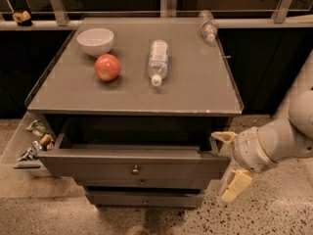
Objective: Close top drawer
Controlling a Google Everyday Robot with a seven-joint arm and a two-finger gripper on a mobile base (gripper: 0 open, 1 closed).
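**Top drawer stands open; tool at its right front corner**

The top drawer (93, 164) is pulled well out from under the bench (195, 89), its dark interior exposed. Its long axis runs left to right across the view, and its travel runs from the front panel straight back under the bench. The knob (135, 170) sits at the centre of the front panel.

Your tool (222, 165) is at the drawer's right end, level with the front panel. Its two pale fingers are spread wide. One lies above and behind the panel's right corner, the other below and in front of it. I cannot tell whether either finger touches the panel. The tool holds nothing.

From the tool, the drawer lies to the left and the knob is well to the left along the panel. In my judgement, a push at this corner lands off-centre and may skew the drawer on its runners. You should shift toward the knob or push squarely rearward.

Above the drawer, the bench carries a bowl (95, 41), an apple (107, 67) and a lying bottle (158, 60). None of them is near the drawer's path.
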